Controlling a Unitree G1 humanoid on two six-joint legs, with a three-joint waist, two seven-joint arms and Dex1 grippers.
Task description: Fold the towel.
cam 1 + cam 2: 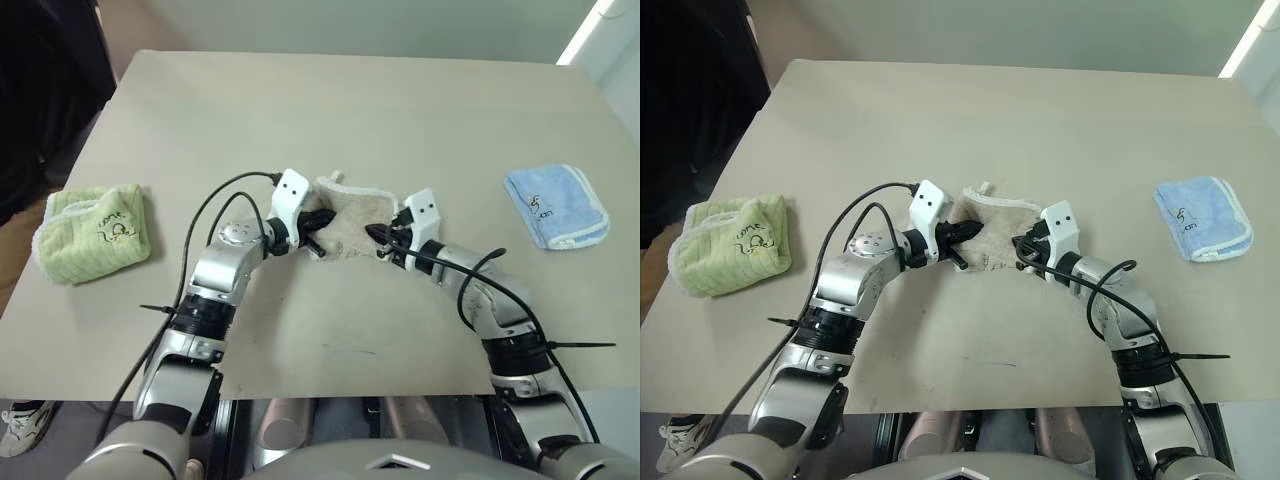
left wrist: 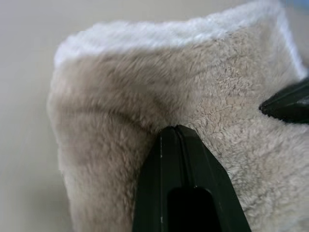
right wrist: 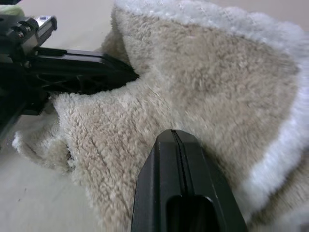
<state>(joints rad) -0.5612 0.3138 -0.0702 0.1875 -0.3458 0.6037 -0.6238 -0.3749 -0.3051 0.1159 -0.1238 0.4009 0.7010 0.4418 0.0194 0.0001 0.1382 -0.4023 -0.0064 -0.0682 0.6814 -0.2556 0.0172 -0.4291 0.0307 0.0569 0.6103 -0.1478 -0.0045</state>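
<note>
The towel (image 1: 352, 215), beige terry with a white edge and a small loop tag, sits bunched up at the middle of the table. My left gripper (image 1: 318, 224) is at its left side, fingers shut together, with the cloth creasing from the tips (image 2: 175, 129). On the towel's right side, my right gripper (image 1: 378, 236) is also shut, its tips (image 3: 174, 133) pressed into the pile. The two grippers point toward each other with a short span of towel between them. In the right wrist view, the left gripper (image 3: 128, 72) shows with its tip in a fold.
A folded light green towel (image 1: 95, 232) lies near the table's left edge. A folded light blue towel (image 1: 555, 205) lies toward the right edge. The tan table (image 1: 350, 110) stretches bare behind the towels. A dark shape (image 1: 40, 80) stands beyond the left edge.
</note>
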